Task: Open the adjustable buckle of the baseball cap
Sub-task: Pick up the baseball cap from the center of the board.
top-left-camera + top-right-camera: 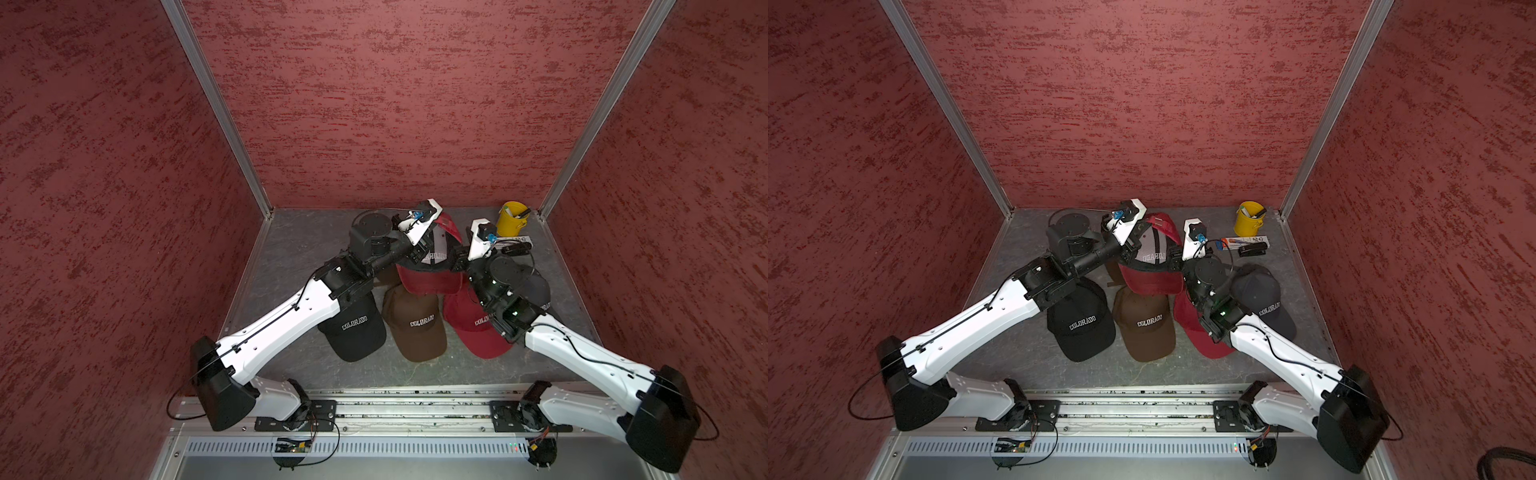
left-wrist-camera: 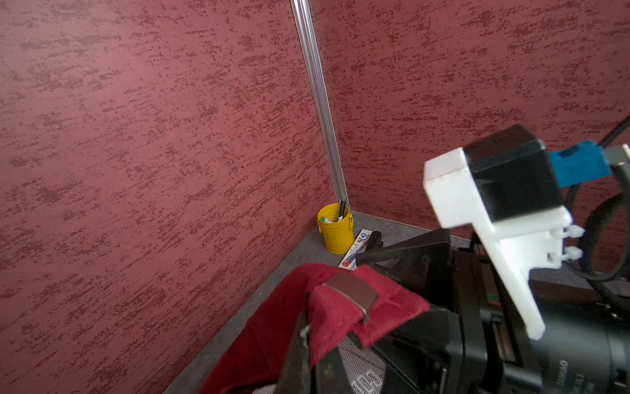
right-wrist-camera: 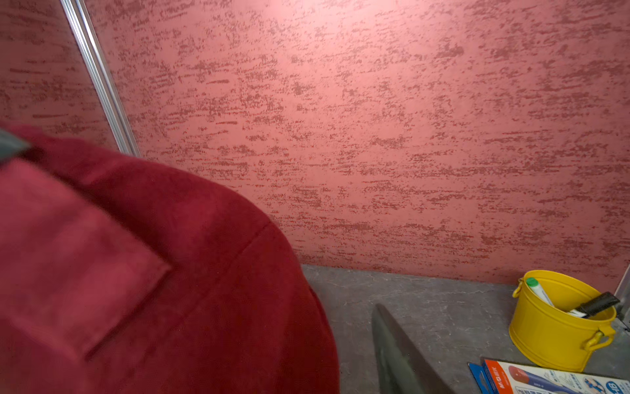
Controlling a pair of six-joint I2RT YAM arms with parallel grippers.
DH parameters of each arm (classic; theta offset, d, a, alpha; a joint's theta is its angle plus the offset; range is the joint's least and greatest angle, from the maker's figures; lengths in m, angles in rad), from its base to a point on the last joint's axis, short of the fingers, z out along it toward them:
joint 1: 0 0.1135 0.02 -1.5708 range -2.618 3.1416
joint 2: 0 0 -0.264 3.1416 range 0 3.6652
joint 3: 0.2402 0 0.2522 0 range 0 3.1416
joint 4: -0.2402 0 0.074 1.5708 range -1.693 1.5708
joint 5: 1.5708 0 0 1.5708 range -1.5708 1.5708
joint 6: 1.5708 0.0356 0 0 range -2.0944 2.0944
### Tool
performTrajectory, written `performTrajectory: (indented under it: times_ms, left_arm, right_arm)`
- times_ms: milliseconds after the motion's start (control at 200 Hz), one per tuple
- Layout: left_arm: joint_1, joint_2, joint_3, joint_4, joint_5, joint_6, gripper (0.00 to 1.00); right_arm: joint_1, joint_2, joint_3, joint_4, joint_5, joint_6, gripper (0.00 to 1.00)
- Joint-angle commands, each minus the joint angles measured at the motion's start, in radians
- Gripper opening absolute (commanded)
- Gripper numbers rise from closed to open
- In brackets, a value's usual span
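Left fingers (image 2: pixel 295 354) pinched shut on strap (image 2: pixel 341 317) of red baseball cap (image 2: pixel 266 341), metal buckle (image 2: pixel 351 295) just past their tips, strap running toward right fingers (image 3: pixel 395 354), which stand apart beside the cap.

Grey marbled tabletop (image 1: pixel 286 245), black cap (image 1: pixel 357 332), brown cap (image 1: pixel 415 332), red cap (image 1: pixel 469 332), grey cap (image 1: pixel 1262 291), yellow bucket (image 1: pixel 512 220), pen packet (image 1: pixel 1246 240)

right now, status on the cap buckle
Left pincer shut on strap, by metal buckle. Right pincer open beside red cap. Brown cap lies nearer, not blocking.
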Motion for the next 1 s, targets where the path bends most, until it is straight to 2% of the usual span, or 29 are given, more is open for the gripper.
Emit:
performTrajectory:
  times_ms: [0,100,200,326,496,641,766,892,997]
  left_arm:
    - [-0.004,-0.029,-0.015,0.064,0.000,-0.036,0.00]
    - [-0.004,-0.029,-0.020,0.065,0.015,-0.055,0.00]
    - [-0.006,-0.029,-0.023,0.075,0.026,-0.073,0.00]
    - [-0.007,-0.035,-0.036,0.085,0.034,-0.087,0.00]
    - [-0.008,-0.054,-0.070,0.096,0.020,-0.097,0.00]
    - [-0.007,-0.064,-0.101,0.073,0.020,-0.102,0.01]
    - [-0.003,-0.081,-0.139,0.050,0.036,-0.112,0.11]
    - [-0.001,-0.088,-0.146,0.013,0.069,-0.122,0.35]
    - [0.003,-0.102,-0.132,-0.018,0.083,-0.123,0.48]
  right_arm:
    - [-0.009,-0.025,0.001,0.084,-0.059,0.022,0.53]
    - [-0.009,-0.010,0.018,0.080,-0.136,0.005,0.50]
    - [-0.009,0.018,0.045,0.061,-0.158,0.009,0.47]
    - [-0.010,0.038,0.061,0.074,-0.158,0.026,0.31]
    - [-0.009,0.038,0.061,0.106,-0.080,0.048,0.09]
    - [-0.009,0.015,0.046,0.147,-0.036,0.047,0.00]
    - [-0.009,-0.003,0.030,0.184,-0.031,0.036,0.00]
    - [-0.009,0.005,0.041,0.173,-0.048,0.017,0.00]
    - [-0.009,0.016,0.052,0.161,-0.056,-0.001,0.00]
